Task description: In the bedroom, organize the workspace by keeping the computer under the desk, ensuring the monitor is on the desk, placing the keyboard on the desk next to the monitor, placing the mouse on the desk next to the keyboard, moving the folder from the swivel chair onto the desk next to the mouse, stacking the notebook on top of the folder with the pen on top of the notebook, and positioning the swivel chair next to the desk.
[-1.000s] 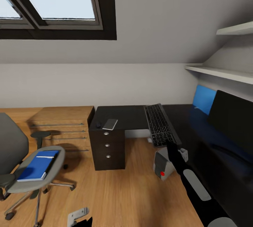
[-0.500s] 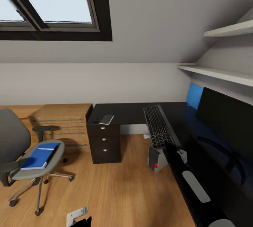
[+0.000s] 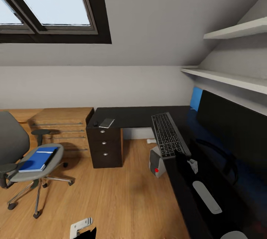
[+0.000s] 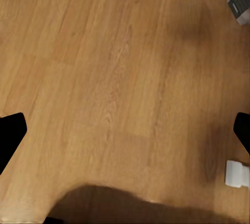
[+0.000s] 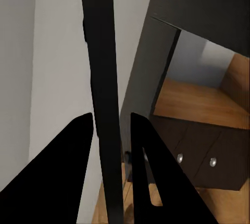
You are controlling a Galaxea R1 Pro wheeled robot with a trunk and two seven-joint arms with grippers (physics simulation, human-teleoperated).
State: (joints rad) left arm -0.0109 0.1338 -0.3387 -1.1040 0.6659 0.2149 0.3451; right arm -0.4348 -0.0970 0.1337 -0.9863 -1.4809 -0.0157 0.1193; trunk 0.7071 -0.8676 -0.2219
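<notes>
My right gripper (image 3: pixel 181 154) is shut on the near end of the keyboard (image 3: pixel 167 134), a slim silver one with black keys, holding it over the front edge of the black desk (image 3: pixel 137 115). The right wrist view shows the keyboard (image 5: pixel 101 52) edge-on between the fingers of the right gripper (image 5: pixel 110 120). The monitor (image 3: pixel 231 129) stands on the desk at the right. Under the desk sits the grey computer (image 3: pixel 155 160). The blue folder (image 3: pixel 37 159) lies on the swivel chair (image 3: pixel 16 150). A grey notebook (image 3: pixel 106 123) and a small black mouse (image 3: pixel 95 123) lie above the drawers. My left gripper (image 4: pixel 125 135) hangs open over the floor.
A light wooden dresser (image 3: pixel 63 125) stands behind the chair, beside the black drawer unit (image 3: pixel 104 148). Wall shelves (image 3: pixel 226 77) run above the monitor, under a sloped ceiling with a skylight (image 3: pixel 44 5). A small white block (image 4: pixel 235 173) lies on the plank floor.
The whole view has shifted, so the camera moved: chair, drawers and computer slid left in the picture and more of the monitor shows. The keyboard stays in my right gripper.
</notes>
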